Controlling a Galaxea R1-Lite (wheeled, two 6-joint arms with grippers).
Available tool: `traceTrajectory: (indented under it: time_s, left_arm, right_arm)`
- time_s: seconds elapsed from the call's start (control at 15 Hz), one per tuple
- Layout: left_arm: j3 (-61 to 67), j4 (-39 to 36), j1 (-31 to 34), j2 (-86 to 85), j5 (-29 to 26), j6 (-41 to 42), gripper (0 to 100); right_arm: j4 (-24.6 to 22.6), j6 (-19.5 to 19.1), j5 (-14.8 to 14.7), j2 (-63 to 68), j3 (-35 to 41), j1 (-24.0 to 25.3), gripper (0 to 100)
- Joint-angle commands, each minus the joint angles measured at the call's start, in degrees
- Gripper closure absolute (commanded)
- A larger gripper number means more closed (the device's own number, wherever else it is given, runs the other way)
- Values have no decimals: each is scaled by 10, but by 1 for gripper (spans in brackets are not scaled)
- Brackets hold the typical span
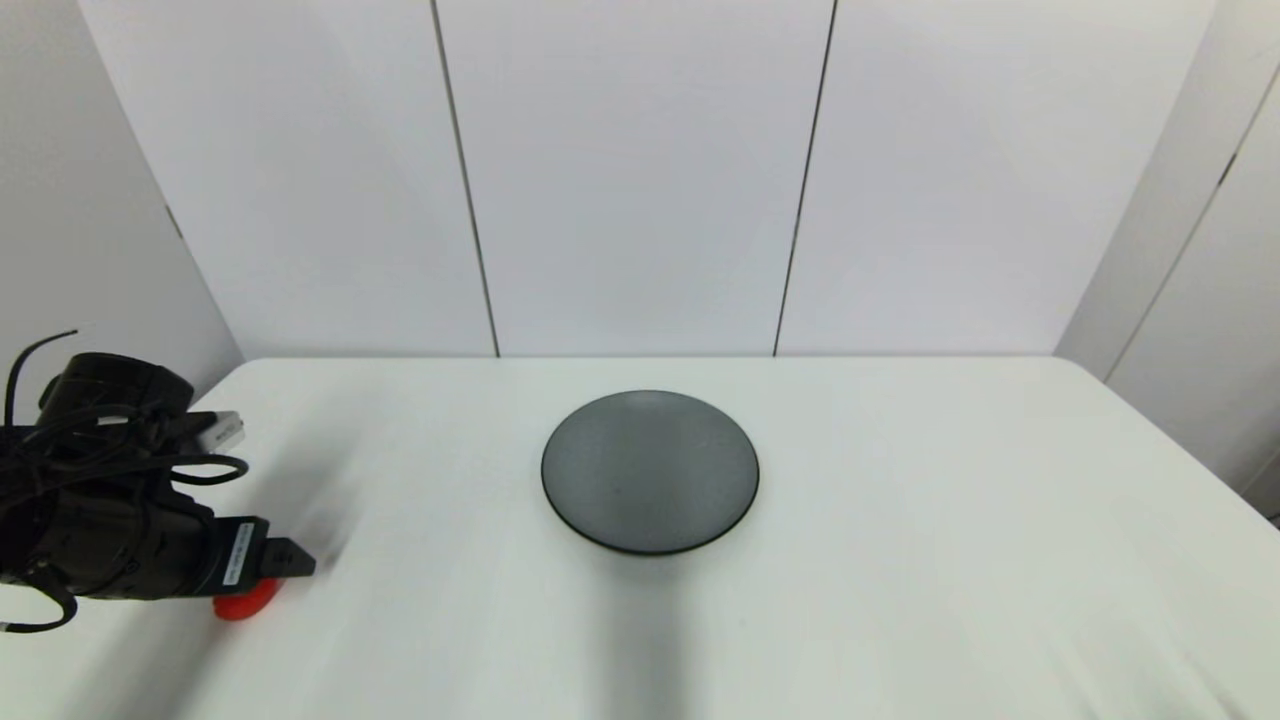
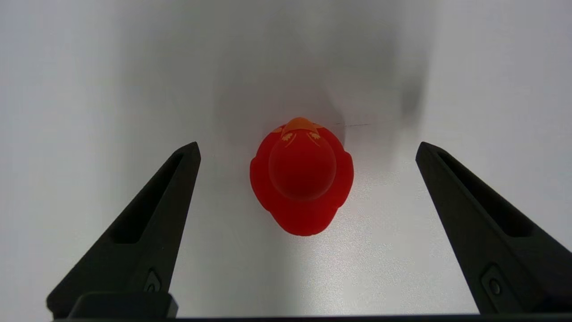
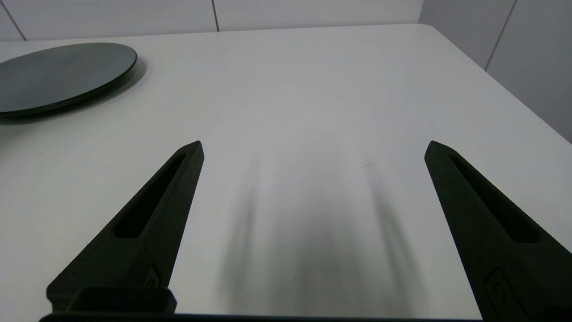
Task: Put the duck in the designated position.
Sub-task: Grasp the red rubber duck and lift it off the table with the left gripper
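On the white table (image 1: 900, 560), near left, the left gripper (image 2: 307, 150) hangs spread above the glossy red toy duck (image 2: 302, 179), ungrasped; next, descend and close. The right gripper (image 3: 313, 147) idles, fingers apart.

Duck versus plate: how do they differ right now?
The duck is tiny, glossy red and rounded; the plate is far larger, dark grey and flat. The duck sits near the table's left front, under the open left claw; the plate lies mid-table with no claw near it. Both rest on the white table, ungrasped.

Left gripper (image 1: 285, 562) low over red duck (image 1: 243, 603), well left of grey plate (image 1: 650, 472)
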Motion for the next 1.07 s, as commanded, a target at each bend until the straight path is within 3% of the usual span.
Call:
traceTrajectory:
  time_s: [0.07, 1.07]
  left_arm:
    - [4, 2, -1, 0, 11, -18, 0]
    - [8, 2, -1, 12, 12, -35, 0]
  right_arm:
    - [0, 0, 0, 1, 0, 0, 0]
    - [0, 0, 0, 1, 0, 0, 0]
